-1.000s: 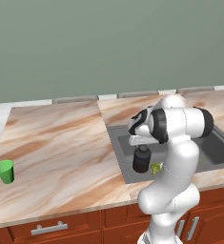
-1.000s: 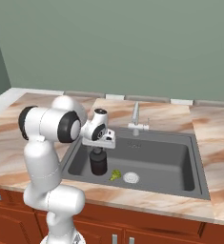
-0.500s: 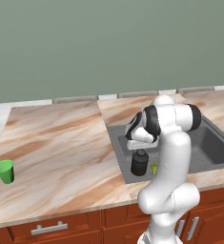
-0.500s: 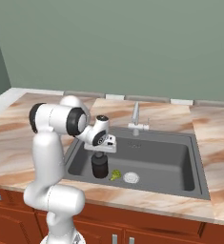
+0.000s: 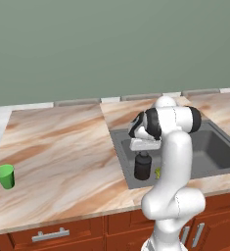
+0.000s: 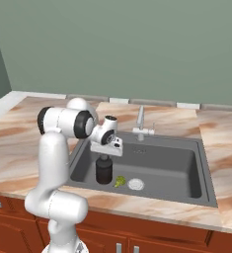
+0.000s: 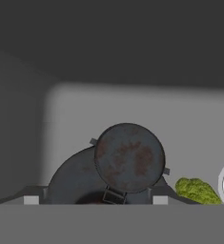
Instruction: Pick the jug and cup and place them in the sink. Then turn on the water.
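Note:
The dark jug (image 5: 142,169) stands upright on the floor of the sink (image 5: 219,152), near its front left corner. My gripper (image 5: 145,150) hangs just above the jug's round cap, open, its fingers apart and holding nothing. From the right, the gripper (image 6: 106,150) sits over the jug (image 6: 103,171) in the sink (image 6: 162,160). The hand view looks straight down on the jug (image 7: 127,157), with the gripper (image 7: 95,200) spread wide to either side of it. The green cup (image 5: 5,176) stands far off on the left end of the counter.
A slim silver faucet (image 6: 141,121) rises behind the basin, with no stream under it. A small yellow-green lump (image 6: 120,181) and the white drain (image 6: 135,184) lie just right of the jug. Marbled counter (image 5: 62,147) stretches between the sink and the cup.
The arm's elbow has shifted a little and the hand has turned slightly. The hand stays over the jug with its fingers apart, and the jug has moved slightly toward the front of the sink.

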Robot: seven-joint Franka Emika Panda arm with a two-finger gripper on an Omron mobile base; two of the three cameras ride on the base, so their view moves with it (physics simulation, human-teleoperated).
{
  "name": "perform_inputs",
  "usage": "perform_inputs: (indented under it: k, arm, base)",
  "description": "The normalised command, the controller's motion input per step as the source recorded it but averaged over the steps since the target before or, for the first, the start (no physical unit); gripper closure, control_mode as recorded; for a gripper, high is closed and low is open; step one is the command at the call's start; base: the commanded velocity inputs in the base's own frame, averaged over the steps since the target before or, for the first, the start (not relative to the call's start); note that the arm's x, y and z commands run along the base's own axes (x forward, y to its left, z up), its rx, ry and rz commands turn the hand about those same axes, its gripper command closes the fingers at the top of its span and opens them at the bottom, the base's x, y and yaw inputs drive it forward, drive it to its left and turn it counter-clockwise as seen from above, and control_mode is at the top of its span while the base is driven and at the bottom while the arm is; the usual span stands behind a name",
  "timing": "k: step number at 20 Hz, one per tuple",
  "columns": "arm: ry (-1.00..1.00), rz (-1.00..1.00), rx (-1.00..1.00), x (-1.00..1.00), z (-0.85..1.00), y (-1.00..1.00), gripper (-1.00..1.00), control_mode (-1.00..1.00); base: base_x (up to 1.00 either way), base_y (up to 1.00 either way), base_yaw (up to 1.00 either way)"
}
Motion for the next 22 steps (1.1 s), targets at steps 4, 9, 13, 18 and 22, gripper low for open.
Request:
perform_inputs:
  k: [4,9,13,18,22]
  arm:
    - [0.0,0.0,0.0,0.0,-0.17,0.0,1.0,-1.0]
    - [0.01,0.0,0.0,0.0,0.0,0.0,1.0,-1.0]
    - [0.02,0.0,0.0,0.0,0.0,0.0,1.0,-1.0]
    - [0.04,0.0,0.0,0.0,0.0,0.0,-1.0,-1.0]
    - [0.0,0.0,0.0,0.0,0.0,0.0,-1.0,-1.0]
  base:
    - [0.0,0.0,0.0]
    - [0.0,0.0,0.0]
    - [0.0,0.0,0.0]
    - [0.0,0.0,0.0]
    - [0.0,0.0,0.0]
